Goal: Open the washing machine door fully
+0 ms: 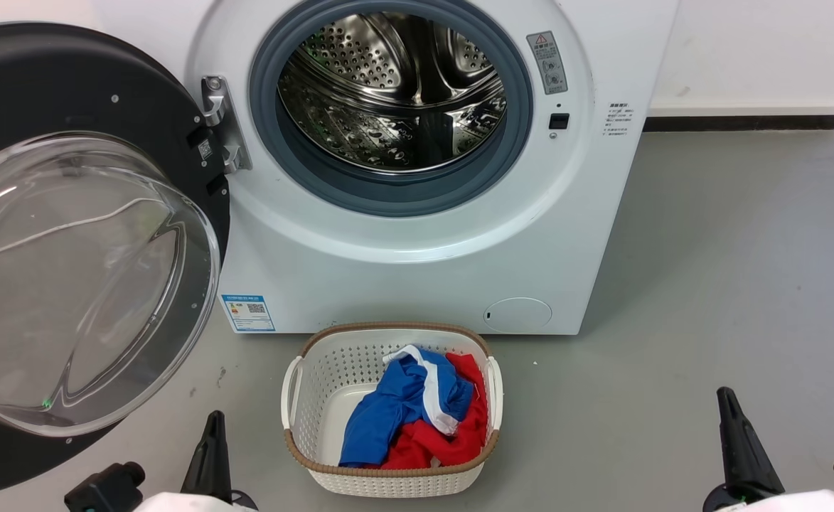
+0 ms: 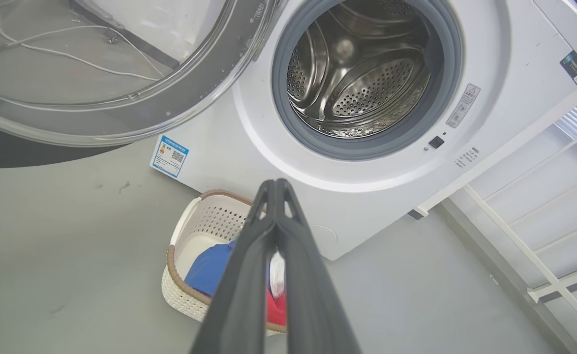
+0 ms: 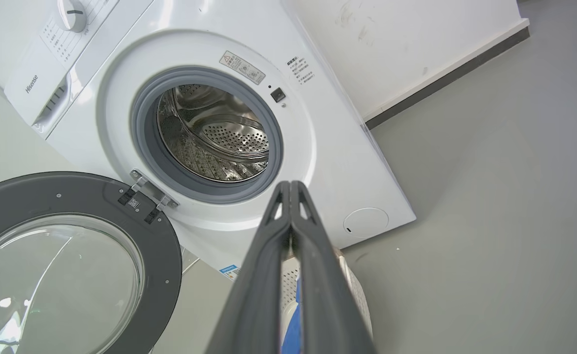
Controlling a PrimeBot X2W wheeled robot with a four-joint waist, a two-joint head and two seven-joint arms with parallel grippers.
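Both grippers were seen closed on nothing: the left gripper point(image 2: 274, 186) and the right gripper point(image 3: 290, 186) had their fingers pressed together and were held near, apart from the machine point(image 1: 417, 277). The door point(image 1: 82, 270) was swung wide to the left on its hinge point(image 1: 221, 121), and the drum point(image 1: 395, 92) was exposed. A basket point(image 1: 388, 328) of blue and red clothes point(image 1: 417, 412) was set on the floor point(image 1: 708, 284) just before the machine.
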